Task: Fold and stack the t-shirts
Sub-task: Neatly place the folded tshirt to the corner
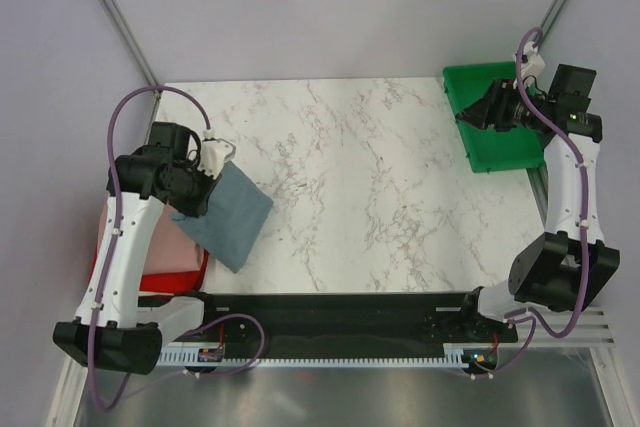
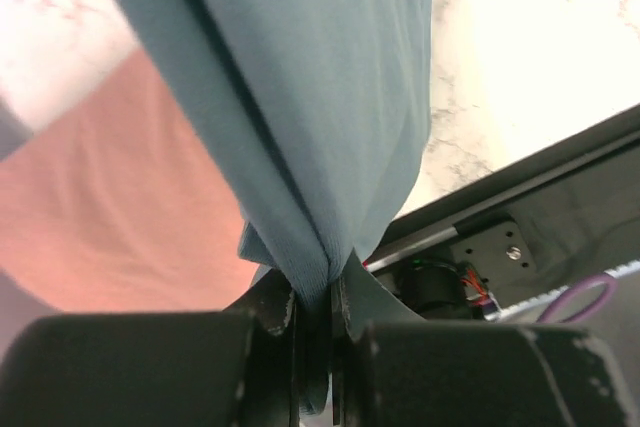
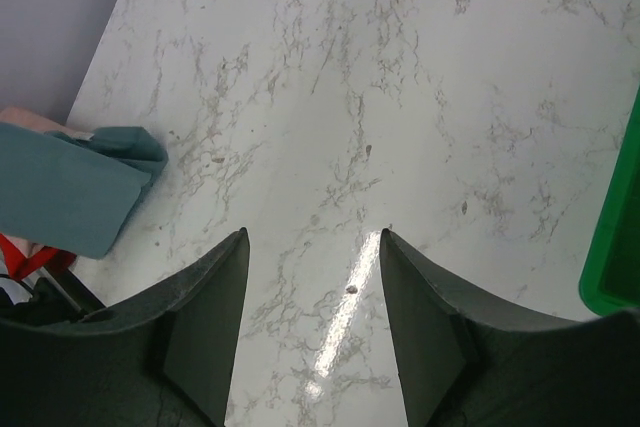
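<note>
The slate blue-grey t-shirt (image 1: pixel 232 211), folded small, hangs from my left gripper (image 1: pixel 197 187) at the table's left edge. In the left wrist view the jaws are shut on a bunched fold of the blue-grey t-shirt (image 2: pixel 310 97), with my left gripper (image 2: pixel 320 312) at the bottom. A folded pale pink t-shirt (image 1: pixel 182 251) lies under it in a red tray (image 1: pixel 170 279); the pink cloth (image 2: pixel 110 217) also shows in the left wrist view. My right gripper (image 1: pixel 470 117) is open and empty over the green tray, and shows wide open in the right wrist view (image 3: pixel 312 247). The blue-grey t-shirt (image 3: pixel 70 187) lies far left there.
A green plastic tray (image 1: pixel 497 117) stands at the table's back right corner; its edge shows in the right wrist view (image 3: pixel 618 247). The white marble table (image 1: pixel 370 187) spans the middle. A black rail (image 1: pixel 330 307) runs along the near edge.
</note>
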